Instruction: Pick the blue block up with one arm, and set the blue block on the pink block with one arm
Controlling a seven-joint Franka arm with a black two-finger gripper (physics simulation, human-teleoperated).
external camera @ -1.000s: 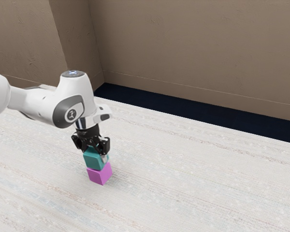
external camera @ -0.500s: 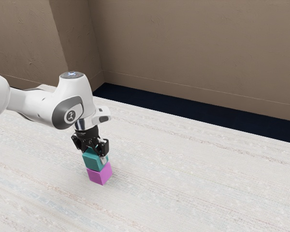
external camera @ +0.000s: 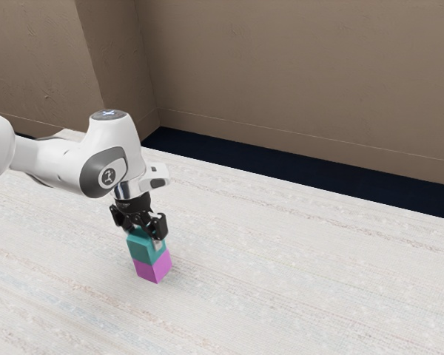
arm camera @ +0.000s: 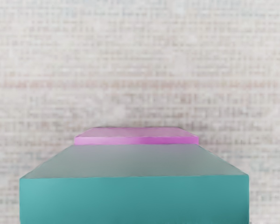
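In the left half of the frame, the white arm [external camera: 59, 159] enters from the left edge and bends down over the pale table [external camera: 318, 281]. Its black gripper [external camera: 143, 229] points downward, its fingers clasping the upper part of the blue block [external camera: 143, 245] from two sides. That block sits on the pink block [external camera: 152, 267], slightly offset. Tan walls [external camera: 296, 66] fill the background.

The blue block [external camera: 140, 243] is teal, the pink block [external camera: 152, 266] magenta, the table [external camera: 318, 281] pale with fine streaks.
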